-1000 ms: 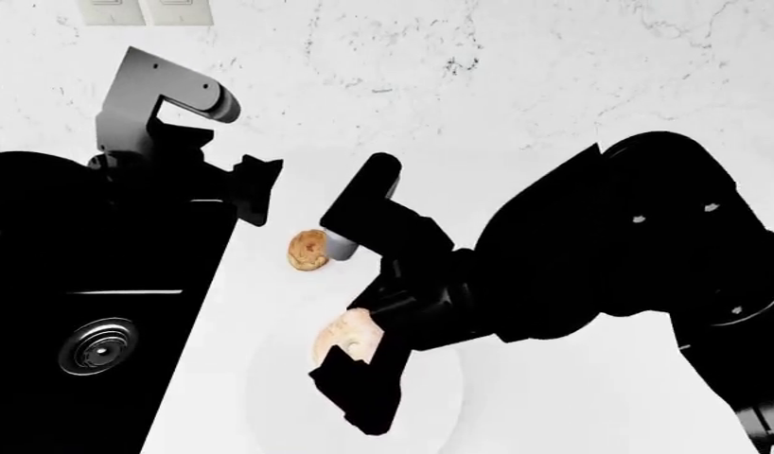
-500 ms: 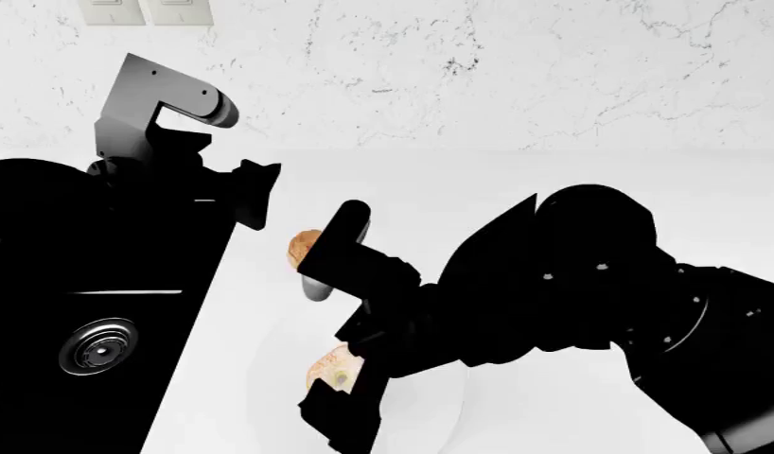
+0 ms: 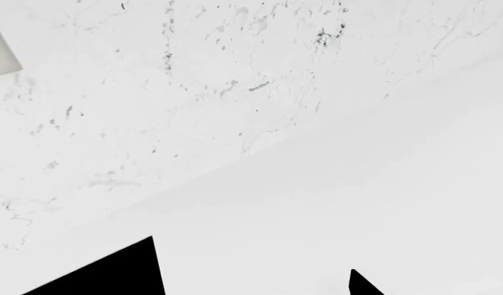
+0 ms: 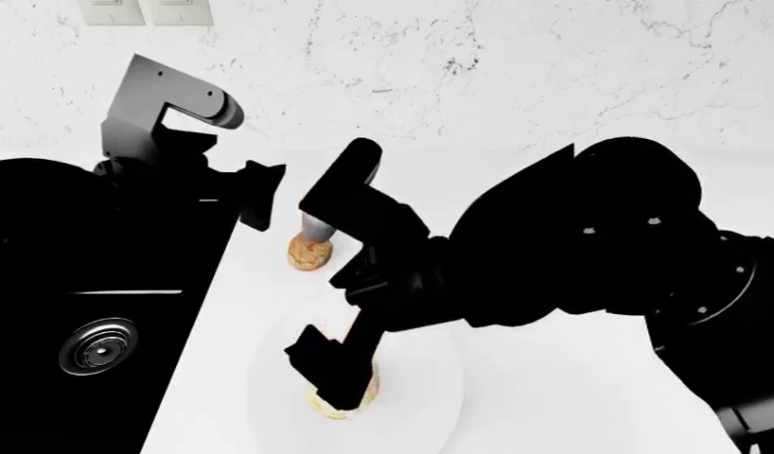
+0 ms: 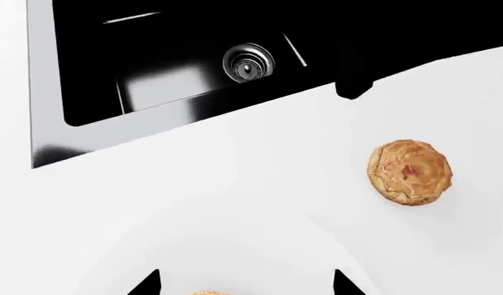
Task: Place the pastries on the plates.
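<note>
The pale iced doughnut [image 4: 342, 401] lies on the plain white plate [image 4: 440, 416] at the near edge of the counter. My right gripper [image 4: 334, 371] hangs just over it. In the right wrist view the right gripper [image 5: 247, 286] has its jaws wide apart, and only the doughnut's edge [image 5: 207, 293] shows between them, above the plate [image 5: 235, 243]. The golden-brown bun [image 4: 310, 253] sits on the bare counter beyond the plate, and also shows in the right wrist view [image 5: 410, 171]. My left gripper [image 4: 255, 193] is open and empty by the sink's corner, and also shows in the left wrist view [image 3: 251, 289]. The red-ringed plate is out of view.
A black sink [image 4: 96, 322] with a round drain [image 4: 98, 346] fills the left side, and also shows in the right wrist view [image 5: 178, 55]. The marbled white wall [image 4: 488, 66] rises behind the counter, with wall sockets [image 4: 145, 9] at its top left.
My right gripper has carried the doughnut toward the near edge, out over the white plate. The right forearm has swung up beside the bun. The left arm has barely moved.
</note>
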Controlling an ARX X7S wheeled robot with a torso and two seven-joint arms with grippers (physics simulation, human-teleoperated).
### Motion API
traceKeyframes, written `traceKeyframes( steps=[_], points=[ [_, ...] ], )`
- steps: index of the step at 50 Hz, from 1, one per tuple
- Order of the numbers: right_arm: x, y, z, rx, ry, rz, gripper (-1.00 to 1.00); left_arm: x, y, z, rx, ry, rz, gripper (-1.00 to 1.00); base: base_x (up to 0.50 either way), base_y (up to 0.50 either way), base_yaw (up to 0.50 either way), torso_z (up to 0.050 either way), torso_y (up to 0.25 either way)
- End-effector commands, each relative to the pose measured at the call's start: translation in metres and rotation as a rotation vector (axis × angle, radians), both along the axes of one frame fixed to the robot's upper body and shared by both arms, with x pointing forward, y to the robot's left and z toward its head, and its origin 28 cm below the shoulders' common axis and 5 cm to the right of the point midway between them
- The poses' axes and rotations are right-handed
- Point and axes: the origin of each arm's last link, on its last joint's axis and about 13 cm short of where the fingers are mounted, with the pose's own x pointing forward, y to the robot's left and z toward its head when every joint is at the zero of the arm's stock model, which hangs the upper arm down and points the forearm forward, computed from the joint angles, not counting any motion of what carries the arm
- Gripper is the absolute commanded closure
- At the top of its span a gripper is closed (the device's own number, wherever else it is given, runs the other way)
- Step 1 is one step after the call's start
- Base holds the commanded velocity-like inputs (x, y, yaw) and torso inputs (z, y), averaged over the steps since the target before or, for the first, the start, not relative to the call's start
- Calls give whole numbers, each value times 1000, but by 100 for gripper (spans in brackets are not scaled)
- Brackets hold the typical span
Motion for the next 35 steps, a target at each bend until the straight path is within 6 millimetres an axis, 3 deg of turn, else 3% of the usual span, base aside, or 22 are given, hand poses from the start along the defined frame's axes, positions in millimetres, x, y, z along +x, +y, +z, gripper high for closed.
traceKeyframes(
  steps=[1, 8, 10, 14, 18, 24, 29, 31, 35],
  points=[
    [2, -9, 21, 128, -70, -107, -100, -1, -2, 0, 3, 3, -10, -100, 0, 0, 0, 0, 0],
    [1, -26, 34, 209, -151, -244, -100, 1, -4, 1, 0, 7, -19, -100, 0, 0, 0, 0, 0],
    [-1, -47, 44, 228, -161, -288, -100, 1, -7, 0, 5, 13, -24, -100, 0, 0, 0, 0, 0],
    [-10, -68, 52, 238, -199, -367, -100, 1, -5, 1, 3, 13, -24, -100, 0, 0, 0, 0, 0],
    [-17, -81, 54, 254, -221, -424, -100, 1, -5, 1, 6, 13, -24, -100, 0, 0, 0, 0, 0],
    [-26, -101, 40, 245, -216, -527, -100, 1, -8, 5, 14, 9, -36, -100, 0, 0, 0, 0, 0],
    [-34, -119, 49, 259, -261, -641, -100, 3, -11, 7, 21, 22, -50, -100, 0, 0, 0, 0, 0],
    [-35, -128, 51, 166, -334, -690, -100, 7, -13, 6, 24, 65, -28, -100, 0, 0, 0, 0, 0],
    [-37, -134, 59, 236, -333, -734, -100, 14, -18, 12, 26, 103, -43, -100, 0, 0, 0, 0, 0]
  ],
)
